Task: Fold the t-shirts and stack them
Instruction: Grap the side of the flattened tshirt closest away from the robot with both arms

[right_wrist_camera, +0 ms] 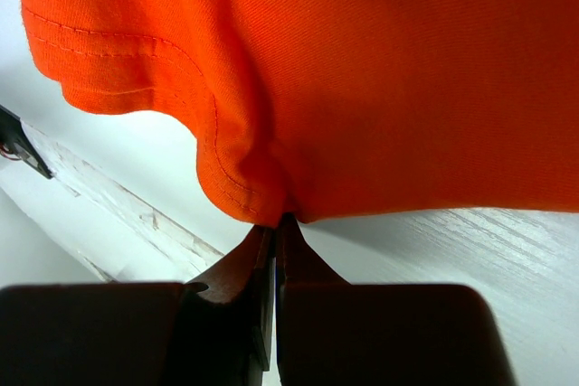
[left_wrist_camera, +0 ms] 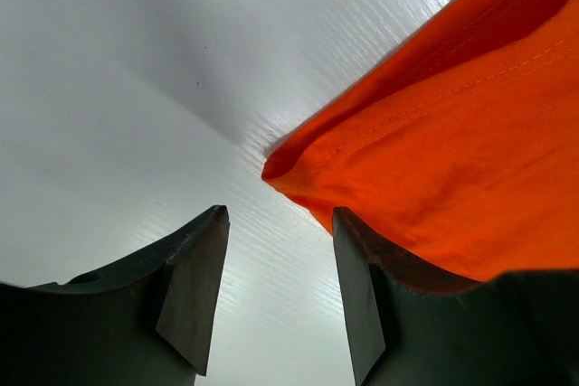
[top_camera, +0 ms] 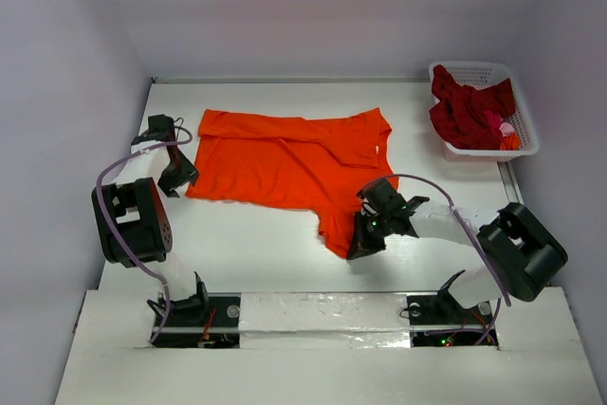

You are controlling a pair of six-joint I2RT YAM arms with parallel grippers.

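T-shirts: 3 in view. 1 orange tee (top_camera: 275, 163), the biggest, lay spread flat mid on the table (top_camera: 247, 253), one part trailing toward the near edge. 1 white basket (top_camera: 527, 135) sat at the far-right corner w/ 1 dark red tee (top_camera: 463, 109) bunched inside & 1 pink tee (top_camera: 495, 122), only a bit showing. 2 arms, both bent low. Right gripper (right_wrist_camera: 274, 240) was pinched tight on the orange hem at that near part. Left gripper (left_wrist_camera: 280, 300) was at the shirt's left edge, jaws partly apart, nothing between, the corner just ahead.

White wood-grain table (top_camera: 256, 253), plain pale walls (top_camera: 285, 7) back & sides; white lattice basket (top_camera: 469, 70) far-rt corner.
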